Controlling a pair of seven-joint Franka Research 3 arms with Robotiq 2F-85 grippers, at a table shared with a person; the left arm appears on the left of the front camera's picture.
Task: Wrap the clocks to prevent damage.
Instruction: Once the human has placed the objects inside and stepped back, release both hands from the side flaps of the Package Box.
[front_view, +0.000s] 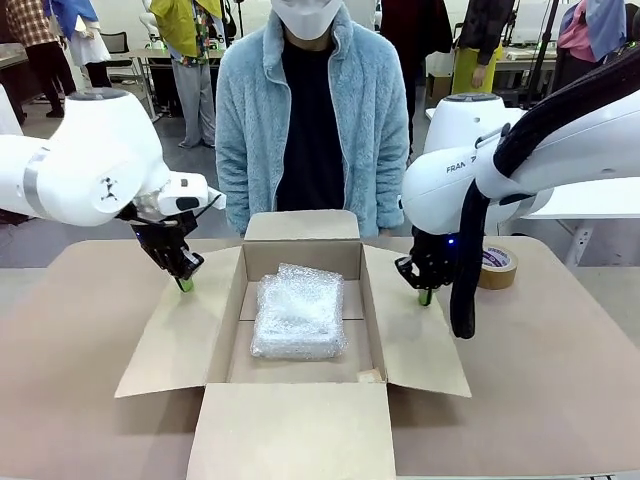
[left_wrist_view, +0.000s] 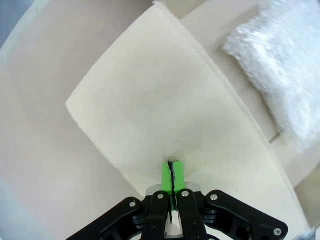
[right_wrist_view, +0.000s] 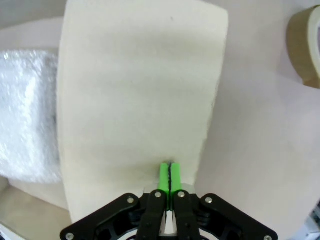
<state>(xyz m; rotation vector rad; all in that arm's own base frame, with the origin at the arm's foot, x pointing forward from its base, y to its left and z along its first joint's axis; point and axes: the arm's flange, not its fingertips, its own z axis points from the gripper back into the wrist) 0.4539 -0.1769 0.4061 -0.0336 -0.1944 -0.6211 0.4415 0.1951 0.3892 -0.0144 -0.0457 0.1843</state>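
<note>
Two grippers, both clenched on nothing, flank an open box (front_view: 300, 258) on a table (front_view: 60, 340), where the clocks (front_view: 298, 312), a cushion of bubble wrap, lie on the box floor. From the front, the left gripper (front_view: 185, 283) points down at the far end of the left flap (front_view: 180, 340), and the right gripper (front_view: 425, 296) at the far end of the right flap (front_view: 415, 345). A person (front_view: 312, 120) in a pale blue fleece stands behind the box, and a tape roll (front_view: 497, 266) lies on the table just beyond the right arm. The left wrist view adds what the front cannot: green pads (left_wrist_view: 165, 176) pressed flat together, their tips seemingly touching the flap's surface, with the bubble wrap at upper right. The right wrist view shows that arm's pads (right_wrist_view: 163, 176) likewise shut tight at its own flap, with the wrap at the left edge and the tape at the top right corner.
</note>
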